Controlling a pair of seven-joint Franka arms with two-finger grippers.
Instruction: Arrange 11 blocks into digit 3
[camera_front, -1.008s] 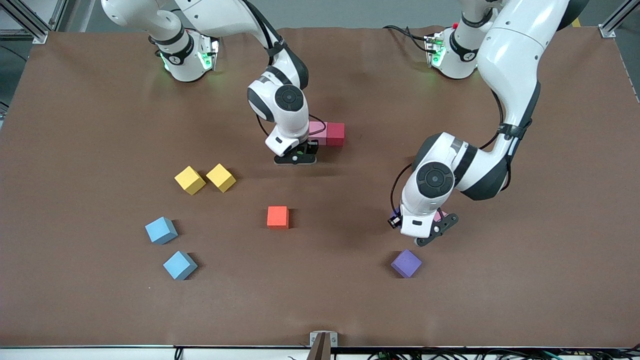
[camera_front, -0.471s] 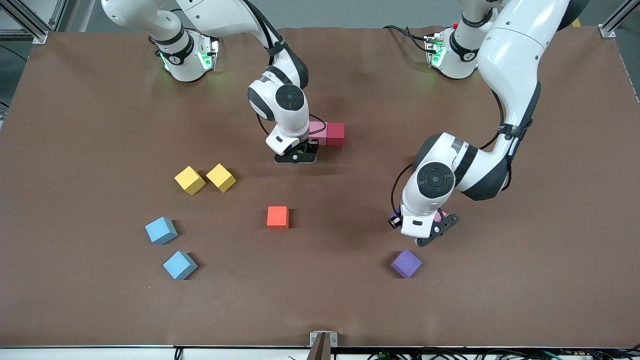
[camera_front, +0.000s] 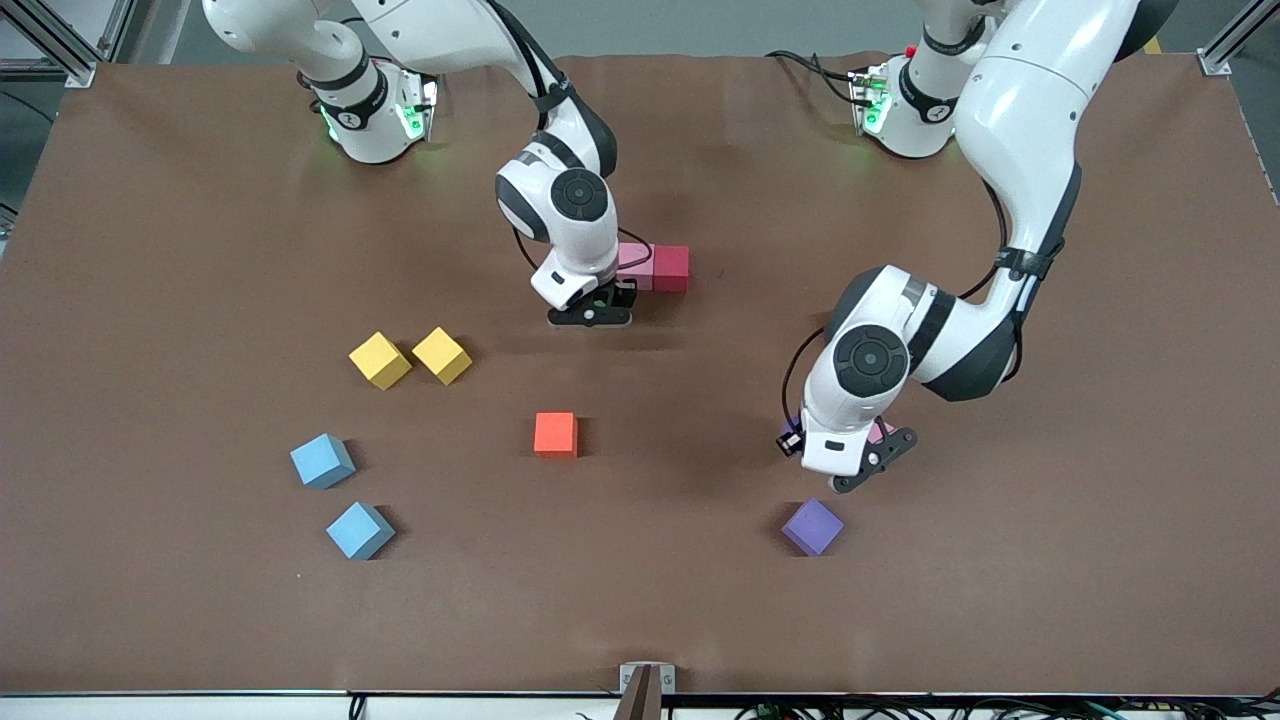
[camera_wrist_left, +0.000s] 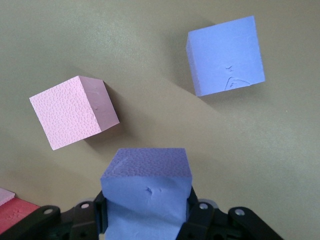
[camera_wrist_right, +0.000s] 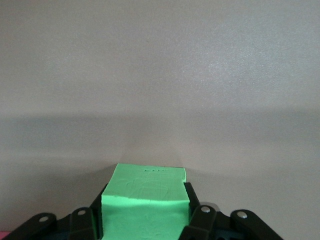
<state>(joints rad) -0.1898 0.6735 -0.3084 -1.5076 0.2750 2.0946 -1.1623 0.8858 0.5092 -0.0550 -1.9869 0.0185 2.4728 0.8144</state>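
Right gripper clamps the green block beside the pink block and red block. Left gripper clamps a purple block over bare table, near another purple block.

Colour rundown – worktop is looking plain brown, two yellow cubes, two light blue ones, one orange cube, a purple cube, pink cube touching a red cube. Wrist views are showing a green cube – and a pebbly-textured purple block.
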